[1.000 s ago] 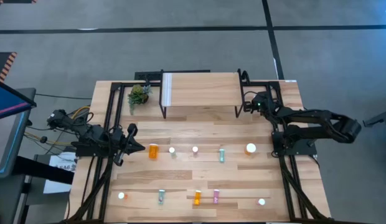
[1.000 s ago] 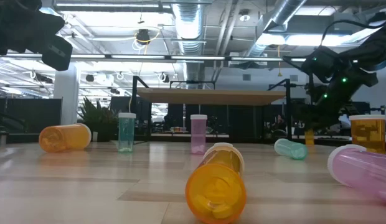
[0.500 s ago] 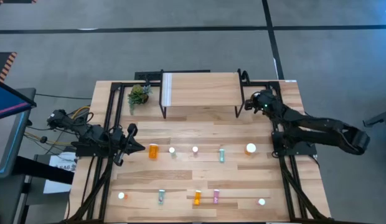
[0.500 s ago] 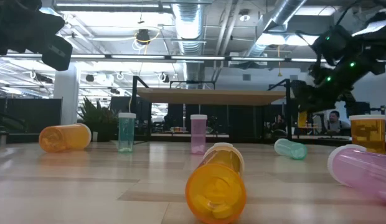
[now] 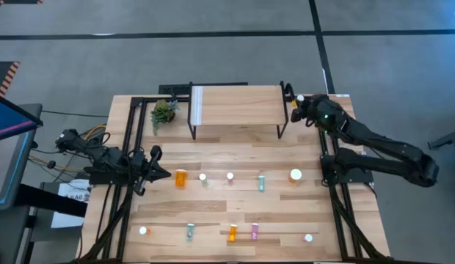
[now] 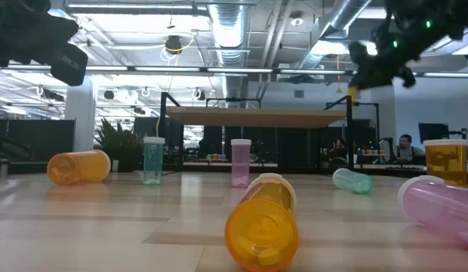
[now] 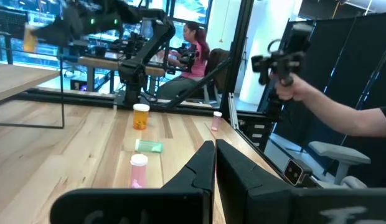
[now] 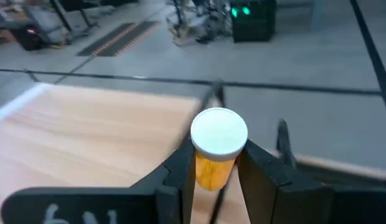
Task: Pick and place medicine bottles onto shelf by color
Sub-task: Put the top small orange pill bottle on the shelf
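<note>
Across wooden tabletop [image 5: 235, 213], scattered medicine bottles [image 5: 181, 178]

The right arm stretches out raised, its pincer [image 8: 216, 163] clamping a bottle [image 8: 216, 149]. The left arm sits low, folded, its pincer [image 7: 215, 163] closed, empty.

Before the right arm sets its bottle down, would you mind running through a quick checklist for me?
1. Right pincer shut on the orange bottle: ok.
2. Bottle upright in the grip, cap up: ok.
3. Pincer beside the shelf's right end, raised above its top: ok.
4. Shelf top bare of bottles: ok.
5. Left pincer shut, parked at the table's left edge: ok.
6. Exact height above the shelf: cannot tell.
</note>
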`<action>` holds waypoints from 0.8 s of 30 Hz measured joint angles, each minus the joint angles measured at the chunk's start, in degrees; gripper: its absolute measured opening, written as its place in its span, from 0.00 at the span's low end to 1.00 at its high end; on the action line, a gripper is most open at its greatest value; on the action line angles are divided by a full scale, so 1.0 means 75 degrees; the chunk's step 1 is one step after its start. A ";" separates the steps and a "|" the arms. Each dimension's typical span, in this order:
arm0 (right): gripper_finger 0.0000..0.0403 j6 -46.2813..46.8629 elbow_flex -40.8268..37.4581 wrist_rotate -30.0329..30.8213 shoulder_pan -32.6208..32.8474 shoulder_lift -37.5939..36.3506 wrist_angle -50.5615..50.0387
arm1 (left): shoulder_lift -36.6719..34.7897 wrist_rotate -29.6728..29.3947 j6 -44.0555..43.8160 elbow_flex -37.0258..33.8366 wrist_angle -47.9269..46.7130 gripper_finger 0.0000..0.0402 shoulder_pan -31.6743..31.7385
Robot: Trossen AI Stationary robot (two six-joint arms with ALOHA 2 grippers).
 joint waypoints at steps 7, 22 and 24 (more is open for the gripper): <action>0.30 -0.0445 0.1259 0.0245 0.0282 0.0575 -0.0116 | 0.0000 -0.0003 0.0000 0.0000 0.0000 0.00 -0.0001; 0.30 -0.1066 0.3360 0.0164 0.0431 0.3739 -0.0331 | 0.0000 0.0000 0.0000 0.0000 0.0000 0.00 -0.0001; 0.30 -0.1066 0.3423 0.0148 0.0344 0.4071 -0.0330 | 0.0000 0.0000 -0.0003 0.0003 0.0000 0.00 0.0001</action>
